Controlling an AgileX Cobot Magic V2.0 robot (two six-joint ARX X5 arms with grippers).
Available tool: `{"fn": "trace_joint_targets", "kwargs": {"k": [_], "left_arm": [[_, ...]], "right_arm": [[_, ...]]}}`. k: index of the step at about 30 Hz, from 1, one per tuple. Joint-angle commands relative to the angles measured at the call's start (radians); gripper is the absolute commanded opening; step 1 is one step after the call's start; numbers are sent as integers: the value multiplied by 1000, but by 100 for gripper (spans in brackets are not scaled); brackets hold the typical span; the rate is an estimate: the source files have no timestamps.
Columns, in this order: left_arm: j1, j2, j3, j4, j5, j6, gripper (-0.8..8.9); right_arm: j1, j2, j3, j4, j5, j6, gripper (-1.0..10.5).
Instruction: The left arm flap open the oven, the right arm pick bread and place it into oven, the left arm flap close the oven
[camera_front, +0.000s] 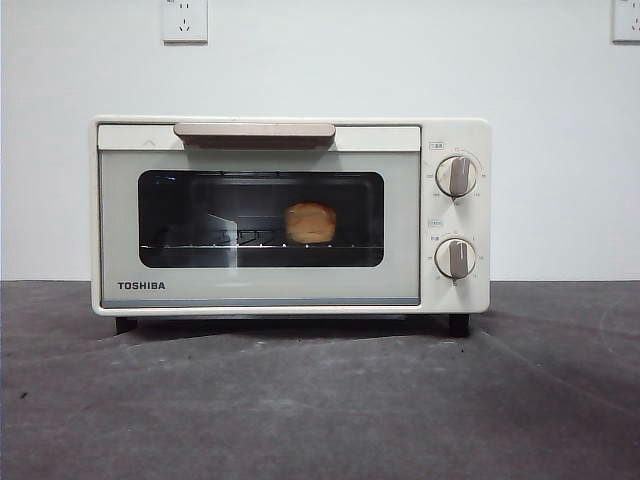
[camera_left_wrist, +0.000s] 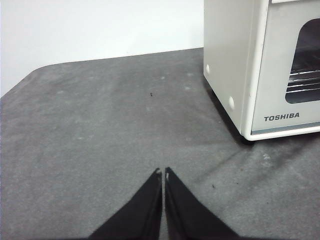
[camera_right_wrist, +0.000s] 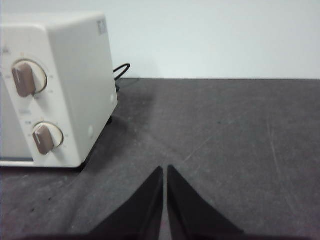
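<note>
Front view: a cream-white boxy TOSHIBA oven stands on a dark grey, felt-like desk, set back toward its far edge in front of a plain white wall. The oven door is closed. Its dark glass window has rounded corners, and a beige bar handle runs along the top of the door. Behind the glass, the bread, a small golden-orange rounded lump with a paler top, sits on the thin wire rack, right of the window's middle. Two round knobs with beige grips are stacked on the panel at the right. Short black feet lift the body off the desk. Neither arm shows here.

Left wrist view: the left tool, two smooth black pointed wedges, has its tips together with only a hairline seam between them. It hangs over bare desk, well apart from the oven's smooth side wall and front corner, near the desk's rounded corner.

Right wrist view: the right tool, likewise two flat black wedges, is closed tip to tip and holds nothing. It is over bare desk beside the oven's knob end. A black cable loops behind the oven.
</note>
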Motion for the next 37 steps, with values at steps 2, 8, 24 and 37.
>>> {"fn": "trace_joint_targets", "kwargs": {"k": [2, 8, 24, 37], "left_arm": [[1, -2, -18, -6, -2, -2, 16], [1, -2, -18, -6, -2, -2, 16], [1, -2, -18, -6, -2, -2, 16], [1, -2, -18, -6, -2, -2, 16]], "right_arm": [[0, -9, -7, -32, 2, 18, 10], [0, -9, -7, -116, 2, 20, 10], [0, -9, -6, -36, -2, 17, 10], [0, -9, -6, -36, -2, 17, 10]]}}
